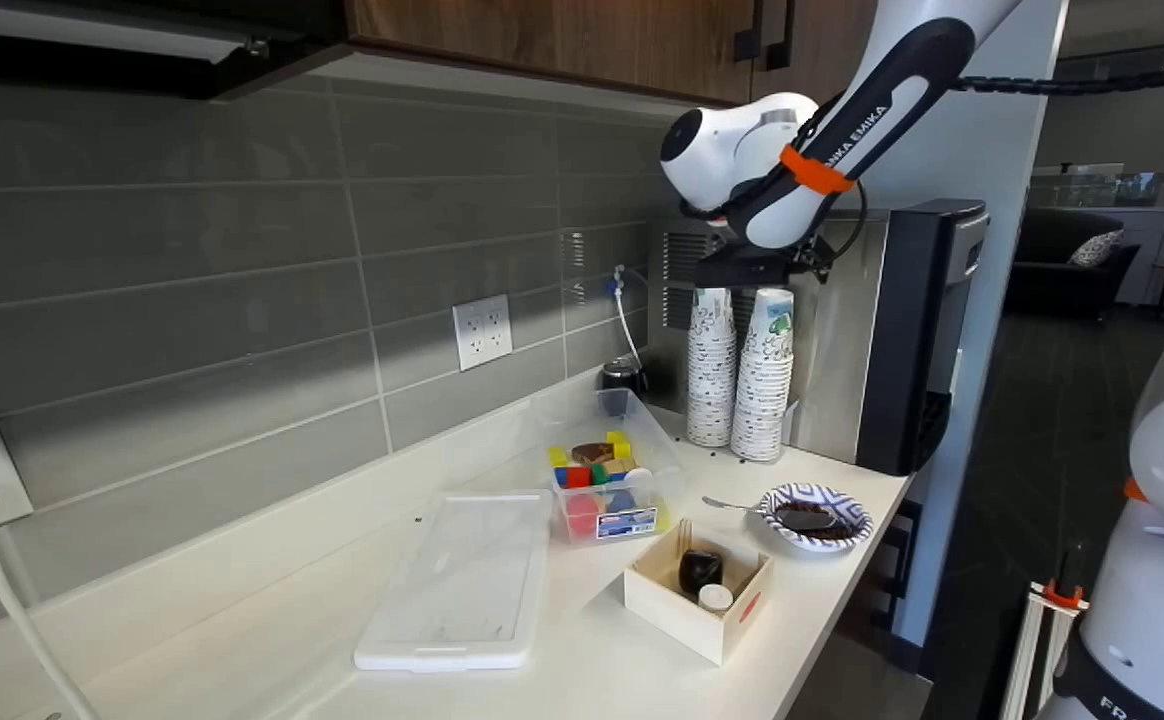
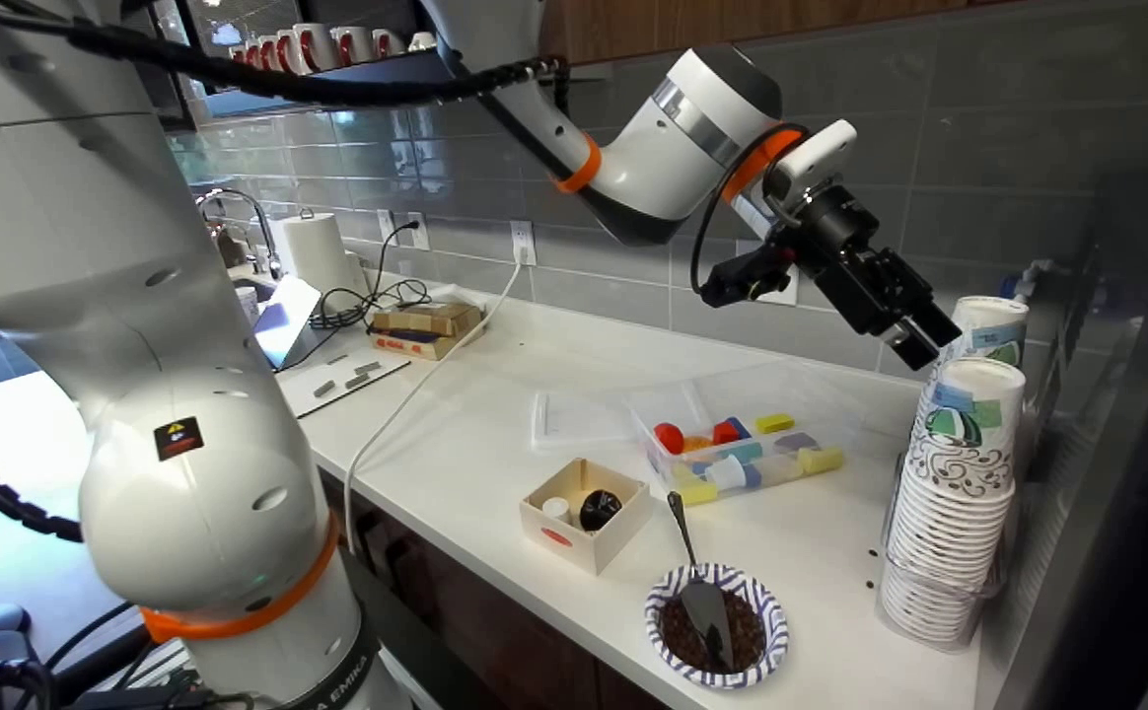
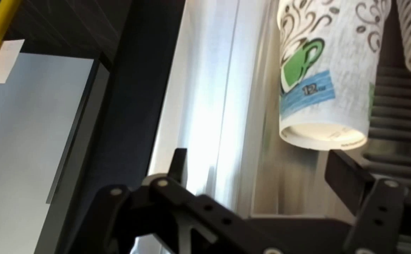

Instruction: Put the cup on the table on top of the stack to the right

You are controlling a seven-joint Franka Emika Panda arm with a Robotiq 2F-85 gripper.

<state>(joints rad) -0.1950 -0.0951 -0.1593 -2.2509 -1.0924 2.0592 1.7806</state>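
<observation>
Two tall columns of nested white cups stand upside down at the end of the pale table (image 1: 582, 620). The right stack (image 1: 763, 390) has a green mug print; it is the nearer one in an exterior view (image 2: 964, 493) and shows in the wrist view (image 3: 327, 77). The left column (image 1: 711, 370) stands beside it, partly hidden behind it in an exterior view (image 2: 990, 320). My gripper (image 3: 256, 169) is open and empty, by the column tops; in an exterior view (image 2: 924, 340) its fingers are just beside them. No loose cup shows on the table.
A steel and black machine (image 1: 872, 340) stands close beside the columns. The tiled wall (image 1: 442, 240) is behind. A patterned bowl (image 1: 817, 517) with a spatula, a wooden box (image 1: 677, 610), a clear bin of blocks (image 1: 607, 490) and a white lid (image 1: 462, 580) lie on the table.
</observation>
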